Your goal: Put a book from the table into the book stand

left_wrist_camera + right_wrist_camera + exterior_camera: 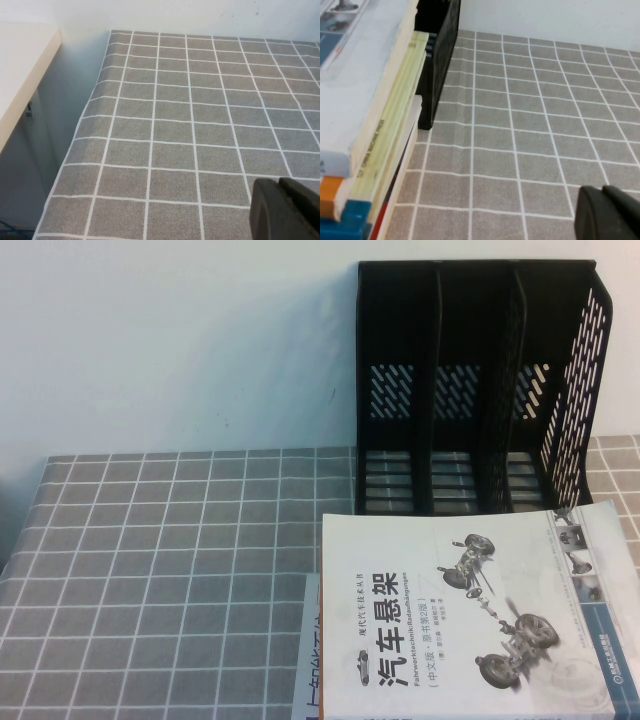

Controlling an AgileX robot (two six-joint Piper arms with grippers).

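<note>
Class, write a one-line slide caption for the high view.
Large white paperback book tops a stack before the empty tall black plastic book stand on the grey grid-cloth table; neither hand visible.

Grey cloth-covered table with white grid lines (200,125), black left gripper (285,210) low over its near part, pale shelf (20,75) beside

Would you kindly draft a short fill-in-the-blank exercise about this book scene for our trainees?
1. The black book stand has ___ compartments.
2. The book with the car-suspension pictures lies on ___ of a pile of books.
3. The table is covered by a grey cloth with ___ grid lines.
4. The left gripper and the right gripper each hover over bare cloth, holding ___.

Missing words: three; top; white; nothing
</note>
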